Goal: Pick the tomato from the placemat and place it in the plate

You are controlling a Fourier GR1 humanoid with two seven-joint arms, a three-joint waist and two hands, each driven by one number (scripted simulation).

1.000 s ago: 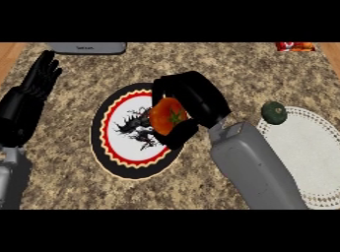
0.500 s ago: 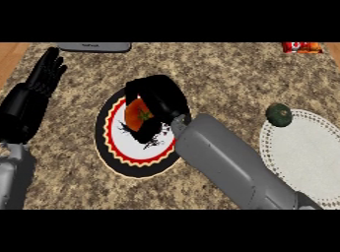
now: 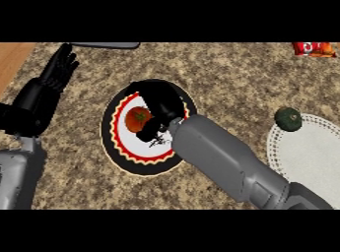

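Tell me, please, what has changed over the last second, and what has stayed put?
The right hand carried the tomato leftward across the plate; the tomato now lies on the plate's left part, with the hand against its right side, fingers curled beside it. Whether it is released cannot be told. The left hand rests open at the left, and the green vegetable at the white placemat's edge and the red packet have not moved.

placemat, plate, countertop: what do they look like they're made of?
Placemat: likely woven or lace fabric, white, matte, scalloped dotted edge.
Plate: probably glazed ceramic; black rim, red zigzag band, white centre.
Countertop: looks like speckled granite, brown-grey flecks; finish unclear.
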